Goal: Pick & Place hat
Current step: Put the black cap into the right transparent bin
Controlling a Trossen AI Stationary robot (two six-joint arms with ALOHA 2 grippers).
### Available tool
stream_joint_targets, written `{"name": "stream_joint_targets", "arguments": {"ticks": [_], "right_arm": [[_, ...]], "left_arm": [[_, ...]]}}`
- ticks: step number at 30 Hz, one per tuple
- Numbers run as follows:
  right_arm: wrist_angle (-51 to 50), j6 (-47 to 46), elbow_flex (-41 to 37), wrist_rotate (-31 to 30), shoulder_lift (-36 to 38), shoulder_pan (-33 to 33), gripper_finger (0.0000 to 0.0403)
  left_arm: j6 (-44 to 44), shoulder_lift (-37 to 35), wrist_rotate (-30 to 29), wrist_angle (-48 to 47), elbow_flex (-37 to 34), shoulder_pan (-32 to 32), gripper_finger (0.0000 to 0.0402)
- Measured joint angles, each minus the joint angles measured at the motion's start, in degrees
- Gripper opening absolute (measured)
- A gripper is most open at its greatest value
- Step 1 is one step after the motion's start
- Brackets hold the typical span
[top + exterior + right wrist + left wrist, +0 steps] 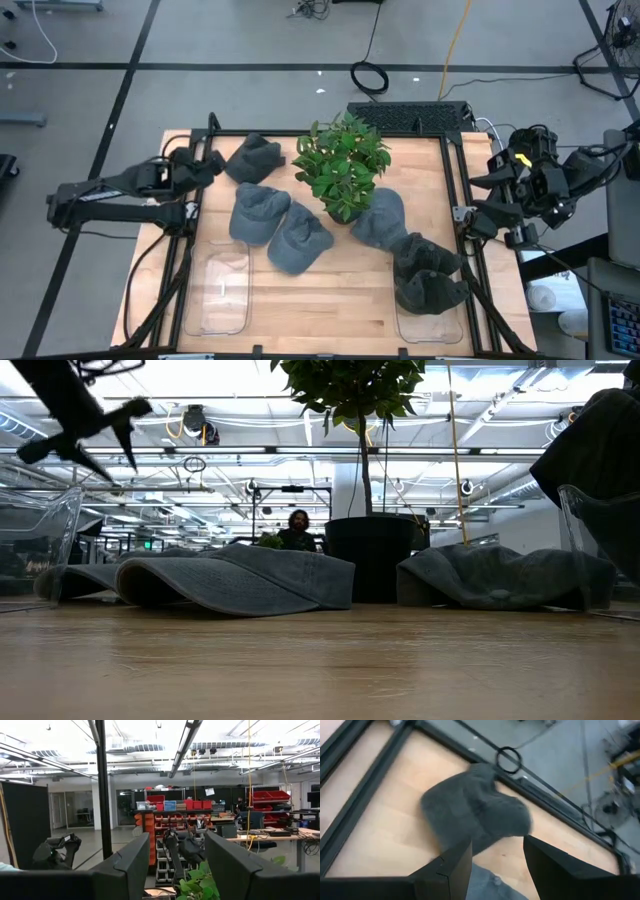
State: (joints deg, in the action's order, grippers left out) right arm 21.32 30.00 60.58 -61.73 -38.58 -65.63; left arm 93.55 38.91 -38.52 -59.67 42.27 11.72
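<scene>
1. Hats lie scattered over the wooden table: a dark grey one near the far left corner, two blue-grey ones side by side left of centre and touching each other, another blue-grey one right of the plant, and two dark ones heaped in the near right bin.
2. Table itself is pale wood with a black frame round its edges.
3. Left arm reaches in from the left edge, its gripper hovering just beside the far-left dark hat; from the wrist view the two fingers stand apart with nothing between them, and that hat lies on the wood just past the tips.
4. Right arm waits off the table's right side, its gripper raised and pointed across the table; the wrist view shows its fingers spread wide and holding nothing.
5. Potted plant stands mid-table toward the far side, its black pot touching the hats on either side.
6. Two clear plastic bins sit at the near edge: the left one holds nothing, the right one carries the two dark hats.
7. A person shows small, far back in the room beyond the table.
</scene>
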Motion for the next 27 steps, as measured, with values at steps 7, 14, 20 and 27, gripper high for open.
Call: {"name": "stream_joint_targets", "arguments": {"ticks": [7,14,20,27], "right_arm": [[0.01,0.09,0.00,0.01,-0.80,0.00,0.0181],[0.09,-0.55,0.00,0.02,-0.88,0.00,0.0181],[0.28,0.45,0.00,0.02,-0.88,0.00,0.0181],[0.70,1.57,0.00,0.01,-0.86,0.00,0.0181]], "left_arm": [[5.41,0.05,2.30,7.95,-8.07,0.90,0.0186],[13.18,0.06,3.68,13.51,-14.59,2.99,0.0186],[15.42,0.07,4.49,17.18,-18.34,4.54,0.0186],[18.27,1.83,7.01,19.35,-22.90,4.77,0.0186]]}}
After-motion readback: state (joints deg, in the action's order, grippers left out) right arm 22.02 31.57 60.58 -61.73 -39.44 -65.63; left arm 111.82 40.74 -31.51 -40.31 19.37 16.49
